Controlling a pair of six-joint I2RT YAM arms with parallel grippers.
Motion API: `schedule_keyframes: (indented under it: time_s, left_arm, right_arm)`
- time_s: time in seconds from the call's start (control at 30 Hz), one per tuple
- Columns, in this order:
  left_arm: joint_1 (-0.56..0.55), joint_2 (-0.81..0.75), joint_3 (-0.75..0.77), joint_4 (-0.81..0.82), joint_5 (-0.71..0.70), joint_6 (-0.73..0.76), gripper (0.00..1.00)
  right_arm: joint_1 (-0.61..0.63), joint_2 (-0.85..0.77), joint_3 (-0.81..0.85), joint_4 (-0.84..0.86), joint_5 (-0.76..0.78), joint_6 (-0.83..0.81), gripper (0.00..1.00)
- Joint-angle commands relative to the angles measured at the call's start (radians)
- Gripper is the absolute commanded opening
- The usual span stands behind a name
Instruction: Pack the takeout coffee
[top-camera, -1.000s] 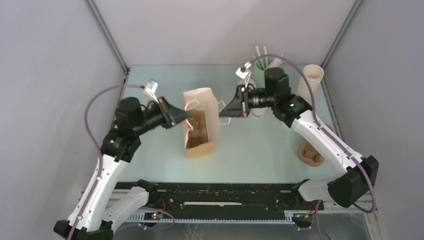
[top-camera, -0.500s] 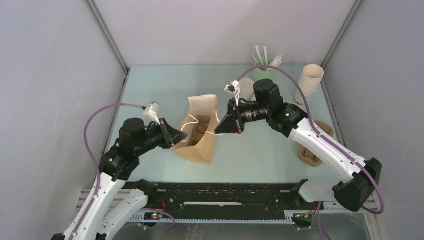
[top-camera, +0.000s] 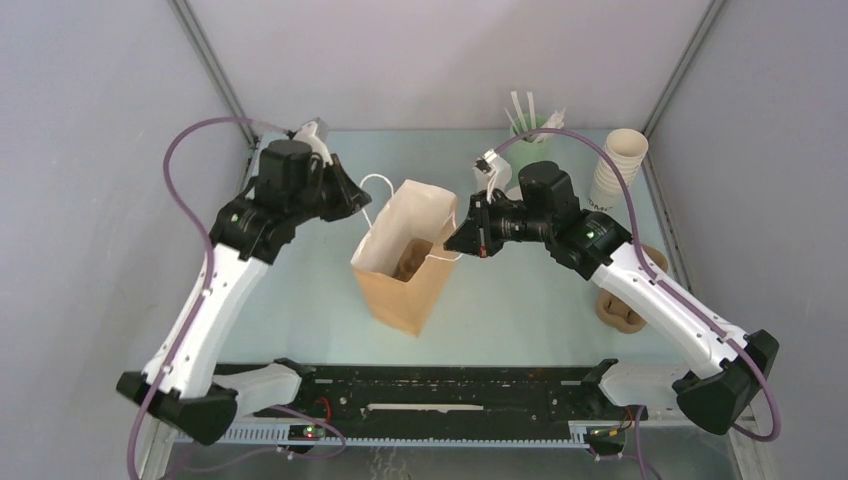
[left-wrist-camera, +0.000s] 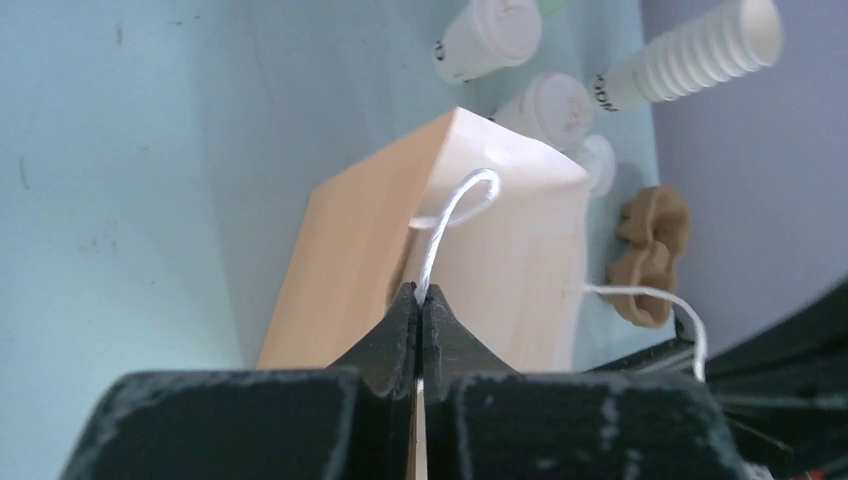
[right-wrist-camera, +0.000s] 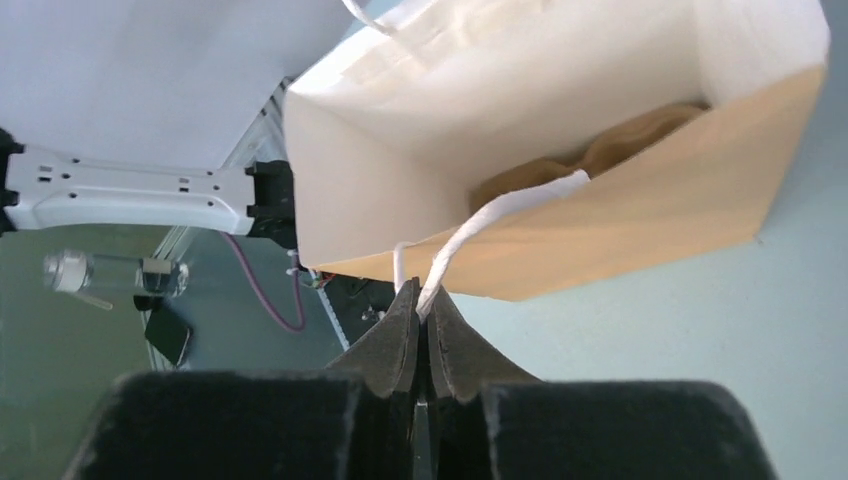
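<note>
The brown paper bag (top-camera: 405, 262) stands mid-table, mouth stretched open between my two grippers. My left gripper (top-camera: 362, 205) is shut on its left white string handle (left-wrist-camera: 458, 205), the string pinched at the fingertips (left-wrist-camera: 421, 297). My right gripper (top-camera: 452, 245) is shut on the right string handle (right-wrist-camera: 500, 210). A brown pulp cup carrier (right-wrist-camera: 610, 150) lies inside the bag (right-wrist-camera: 620, 225). The takeout coffee shows in the left wrist view as two lidded white cups (left-wrist-camera: 490, 38) (left-wrist-camera: 555, 105) on the table beyond the bag (left-wrist-camera: 500, 250); my right arm hides them from above.
A tall stack of lidless cream cups (top-camera: 620, 160) and a green cup of white sticks (top-camera: 530, 125) stand at the back right. A second pulp carrier (top-camera: 625, 305) lies at the right edge. Grey walls close in on three sides.
My left arm has swung back toward the far wall, pulling its handle. The bag has gone from slumped to upright with its mouth wide. My right gripper has shifted slightly down.
</note>
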Motion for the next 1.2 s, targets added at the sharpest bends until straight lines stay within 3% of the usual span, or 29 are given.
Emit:
schedule_keyframes:
  time_s: [0.0,0.13,0.3,0.57,0.67,0.83,1.17]
  left_arm:
    - [0.008,0.065,0.088,-0.116,-0.116,0.021,0.0]
    - [0.05,0.057,0.061,-0.101,-0.098,-0.016,0.0]
    - [0.109,0.041,-0.005,-0.055,0.02,-0.089,0.0]
    - [0.134,0.043,-0.031,-0.028,0.108,-0.155,0.0]
    - [0.161,0.059,0.001,-0.065,0.122,-0.147,0.0]
    - [0.189,0.058,0.041,-0.159,0.109,-0.113,0.0]
    - [0.262,-0.014,-0.001,-0.202,0.113,-0.102,0.0]
  right_arm:
    - [0.017,-0.056,0.027,-0.063,0.174,0.074,0.11]
    - [0.013,-0.089,0.068,-0.166,0.288,0.085,0.37]
    - [0.003,-0.17,0.155,-0.357,0.436,0.046,0.7]
    - [-0.2,-0.318,0.181,-0.473,0.523,0.015,0.99]
    - [-0.321,-0.303,0.162,-0.485,0.521,-0.018,1.0]
    - [-0.417,-0.159,0.151,-0.48,0.552,0.027,1.0]
    - [-0.429,0.333,0.393,-0.515,0.549,0.007,0.98]
